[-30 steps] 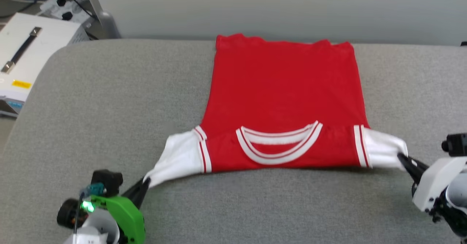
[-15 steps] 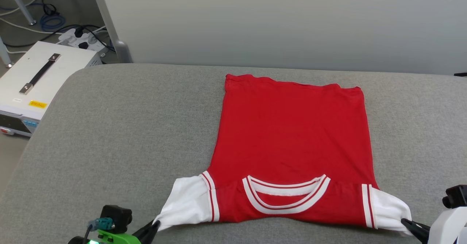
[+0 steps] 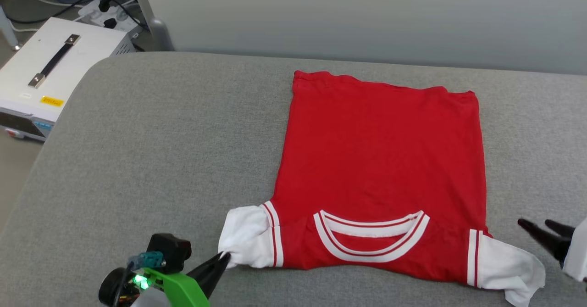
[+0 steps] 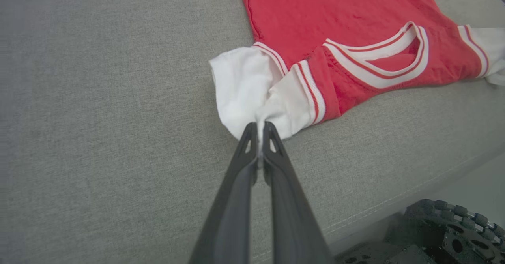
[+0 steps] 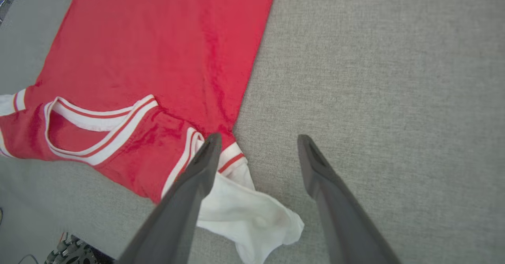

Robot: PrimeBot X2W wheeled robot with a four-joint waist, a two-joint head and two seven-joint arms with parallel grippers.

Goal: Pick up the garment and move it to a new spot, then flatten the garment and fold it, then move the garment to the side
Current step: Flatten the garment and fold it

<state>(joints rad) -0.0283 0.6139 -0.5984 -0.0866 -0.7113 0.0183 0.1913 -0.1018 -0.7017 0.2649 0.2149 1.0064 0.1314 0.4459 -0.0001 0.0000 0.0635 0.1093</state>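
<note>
Red garment flat on the grey counter, collar nearest the robot, long axis running away from it; left end effector pinching the white left sleeve, right end effector spread, empty, near the right sleeve.

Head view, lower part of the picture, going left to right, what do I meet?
left gripper → white sleeve pinched in its jaws → striped collar → other white sleeve, lying loose → right gripper, jaws open
</note>
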